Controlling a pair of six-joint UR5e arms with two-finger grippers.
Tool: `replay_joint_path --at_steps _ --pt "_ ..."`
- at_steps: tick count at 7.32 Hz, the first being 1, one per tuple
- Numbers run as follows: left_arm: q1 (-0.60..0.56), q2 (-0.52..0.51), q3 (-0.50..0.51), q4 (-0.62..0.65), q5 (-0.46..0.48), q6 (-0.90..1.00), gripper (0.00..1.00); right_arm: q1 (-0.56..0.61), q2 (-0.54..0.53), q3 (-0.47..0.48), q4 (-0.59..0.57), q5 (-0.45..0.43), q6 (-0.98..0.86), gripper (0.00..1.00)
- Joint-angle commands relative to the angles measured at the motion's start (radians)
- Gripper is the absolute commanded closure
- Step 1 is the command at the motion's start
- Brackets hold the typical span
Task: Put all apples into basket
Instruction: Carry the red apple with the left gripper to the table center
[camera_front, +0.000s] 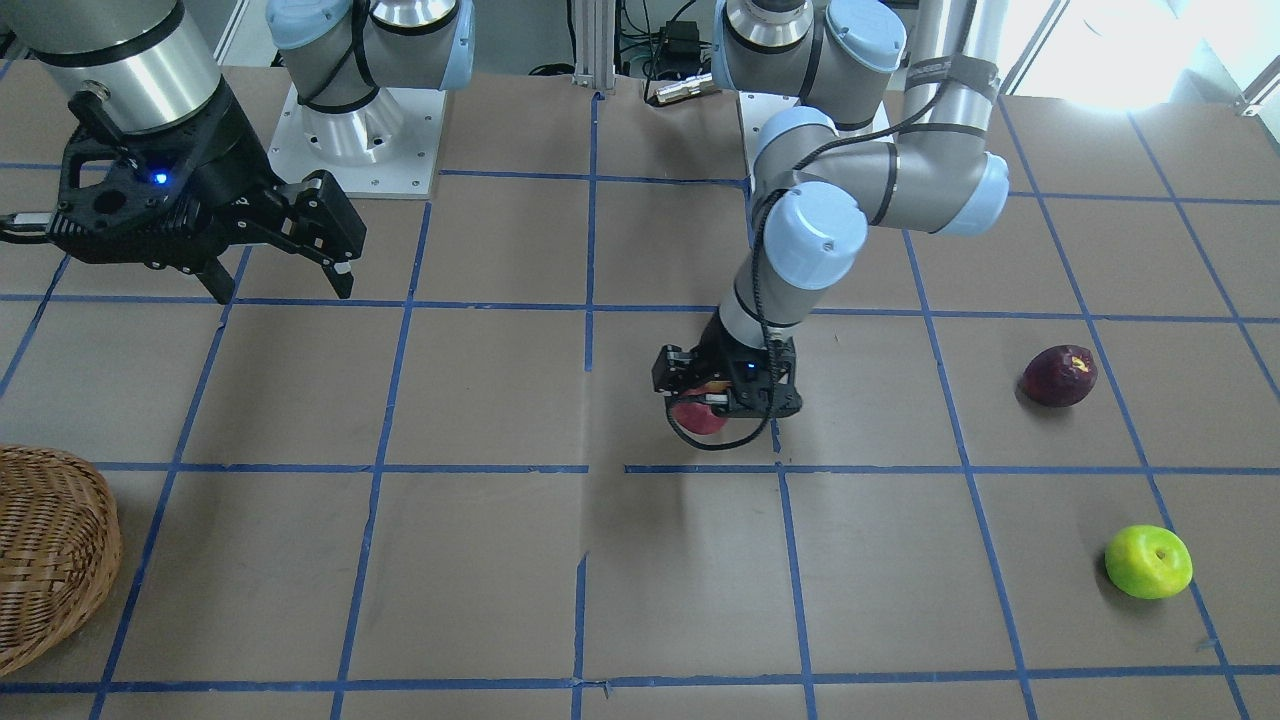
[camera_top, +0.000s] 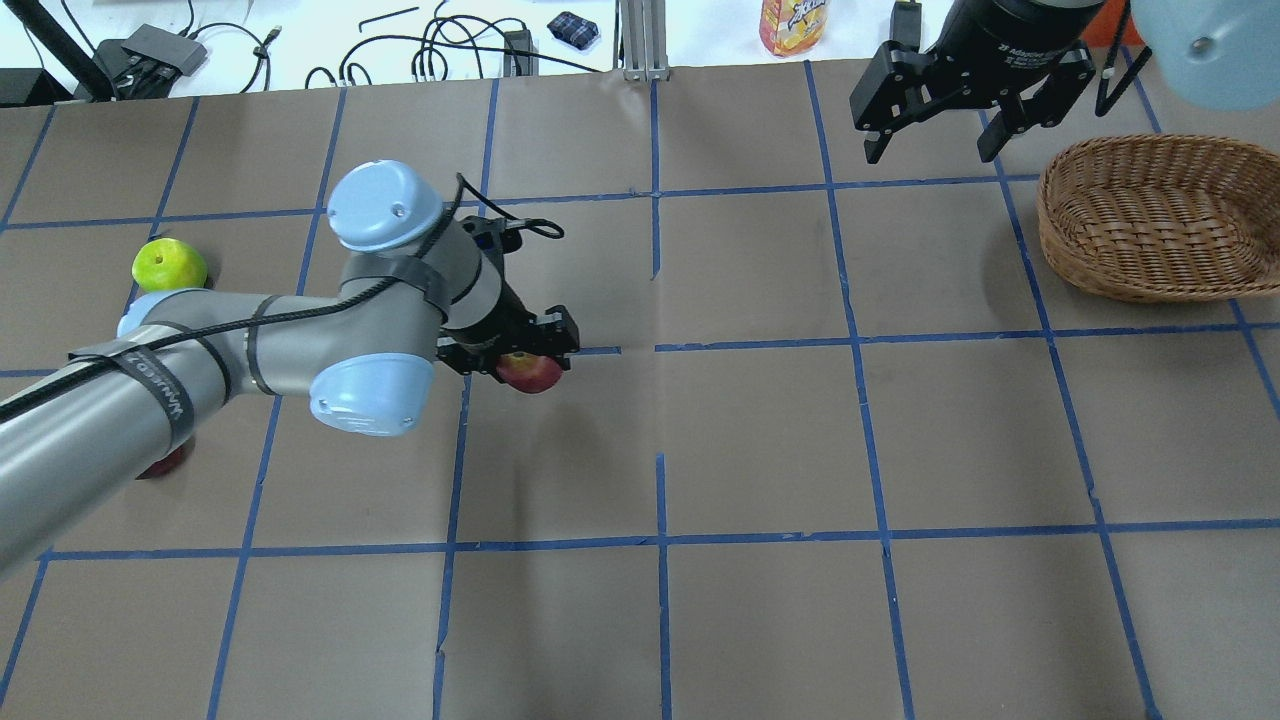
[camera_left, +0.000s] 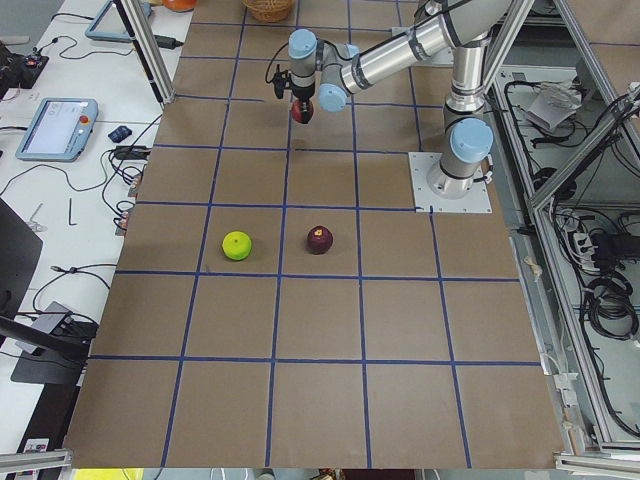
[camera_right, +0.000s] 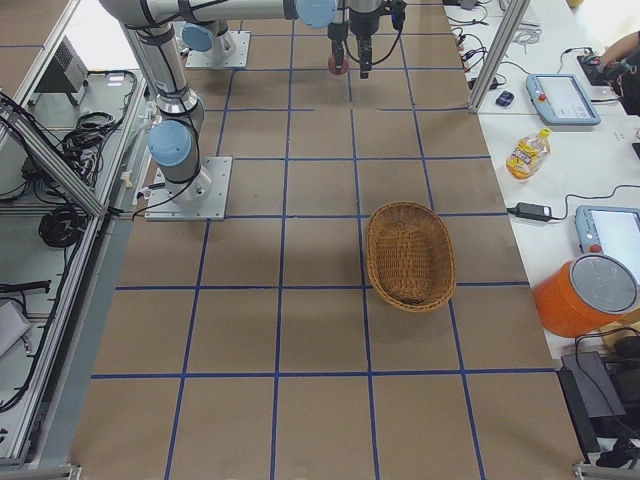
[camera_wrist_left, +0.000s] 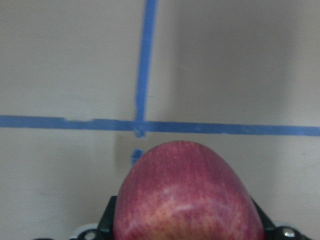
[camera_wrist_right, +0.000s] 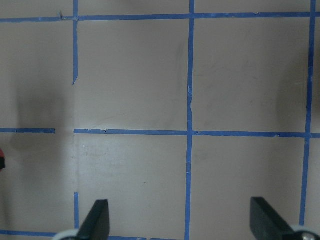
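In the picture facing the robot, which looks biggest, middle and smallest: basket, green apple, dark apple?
1. Basket, biggest even cut off by the edge.
2. Green apple and dark apple: nearly alike; green sits nearer the camera, so no ranking.

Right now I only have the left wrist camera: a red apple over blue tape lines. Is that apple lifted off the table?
Observer: Yes, the exterior left view shows the left gripper holding the red apple above the table.
Operator: Where's the basket?
Observer: The basket sits at the robot's right end, empty.
Operator: What is the right arm doing?
Observer: The right gripper hangs open on the basket's side of the table.
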Motion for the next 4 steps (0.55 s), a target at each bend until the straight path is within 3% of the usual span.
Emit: replay_joint_path --at_steps 1,2,3,4 --pt "-0.105 -0.042 0.008 0.027 0.0 -0.116 1.0 0.001 0.0 0.0 0.0 0.0 0.0 0.0" --pt "-0.11 -0.054 -0.004 0.022 0.003 -0.121 0.65 0.001 0.0 0.0 0.0 -0.001 0.0 0.0" --pt "-0.11 -0.064 -0.002 0.022 0.018 -0.124 0.21 0.001 0.0 0.0 0.002 -0.004 0.002 0.0" --pt "-0.107 -0.065 0.011 0.024 0.011 -0.135 0.0 0.001 0.002 0.0 -0.001 -0.003 0.002 0.0"
